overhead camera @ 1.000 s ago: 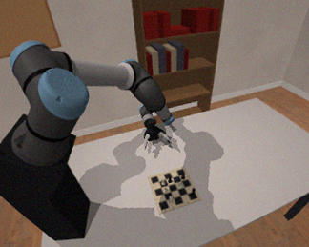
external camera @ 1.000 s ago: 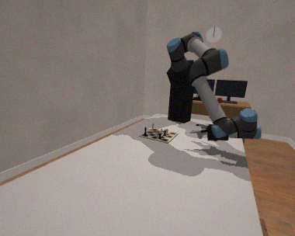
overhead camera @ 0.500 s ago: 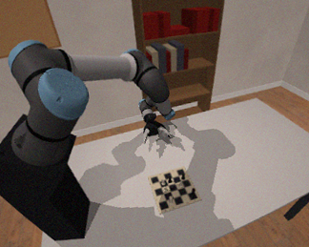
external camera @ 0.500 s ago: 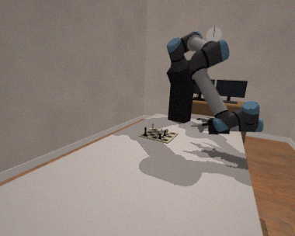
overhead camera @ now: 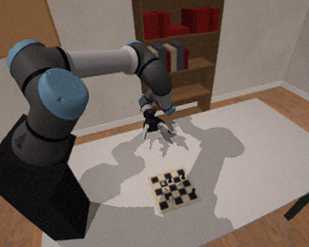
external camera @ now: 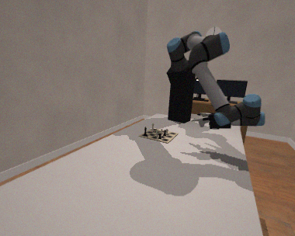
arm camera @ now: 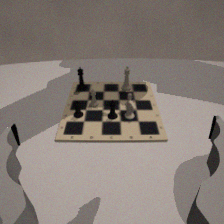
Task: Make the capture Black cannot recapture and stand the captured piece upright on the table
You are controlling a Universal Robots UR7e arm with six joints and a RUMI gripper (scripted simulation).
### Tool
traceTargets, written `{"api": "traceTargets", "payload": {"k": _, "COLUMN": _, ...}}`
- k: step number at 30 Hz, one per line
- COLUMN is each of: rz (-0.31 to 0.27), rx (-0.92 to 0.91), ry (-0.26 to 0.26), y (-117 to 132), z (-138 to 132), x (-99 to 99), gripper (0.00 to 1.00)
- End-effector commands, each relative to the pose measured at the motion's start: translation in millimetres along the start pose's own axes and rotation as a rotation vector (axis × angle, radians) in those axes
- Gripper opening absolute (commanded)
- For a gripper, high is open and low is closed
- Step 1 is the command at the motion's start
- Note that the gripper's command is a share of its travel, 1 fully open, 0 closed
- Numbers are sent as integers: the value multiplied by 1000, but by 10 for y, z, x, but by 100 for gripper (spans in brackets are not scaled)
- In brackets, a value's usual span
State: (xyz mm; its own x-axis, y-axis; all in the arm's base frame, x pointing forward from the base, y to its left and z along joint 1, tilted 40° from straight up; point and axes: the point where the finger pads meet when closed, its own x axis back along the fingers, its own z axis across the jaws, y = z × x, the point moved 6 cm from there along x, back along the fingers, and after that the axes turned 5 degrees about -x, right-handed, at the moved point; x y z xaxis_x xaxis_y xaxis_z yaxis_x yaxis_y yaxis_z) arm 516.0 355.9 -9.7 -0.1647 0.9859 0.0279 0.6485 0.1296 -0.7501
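White tabletop (overhead camera: 274, 153) carries the small chessboard (overhead camera: 174, 190) near its middle, pieces all standing on it. The gripper (overhead camera: 154, 129) hovers jaws apart, holding nothing, and the board lies ahead of it, well apart, toward the table's front edge.

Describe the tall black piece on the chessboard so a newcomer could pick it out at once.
On the white table lies a small checkered chessboard. In the wrist view, look to the board's far left corner: the tall black piece stands there. The other two black pieces are short pawns nearer the camera, and the only other tall piece, at the far right, is white.
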Motion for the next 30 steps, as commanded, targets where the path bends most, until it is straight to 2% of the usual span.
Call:
{"api": "traceTargets", "payload": {"k": 1, "rz": -1, "rx": -2, "ry": 1, "y": 15, "z": -5, "x": 4, "gripper": 100}}
{"api": "traceTargets", "payload": {"k": 15, "rz": -6, "rx": -37, "ry": 33, "y": -8, "z": -40, "x": -45, "gripper": 100}}
{"api": "traceTargets", "payload": {"k": 24, "rz": -27, "rx": -132, "ry": 114, "y": -35, "z": -123, "x": -136, "gripper": 100}}
{"api": "traceTargets", "payload": {"k": 26, "rz": -27, "rx": -132, "ry": 114, "y": -35, "z": -123, "x": -136, "gripper": 100}}
{"api": "traceTargets", "payload": {"k": 30, "rz": -41, "rx": -197, "ry": 168, "y": -56, "z": -177, "x": -202, "gripper": 100}}
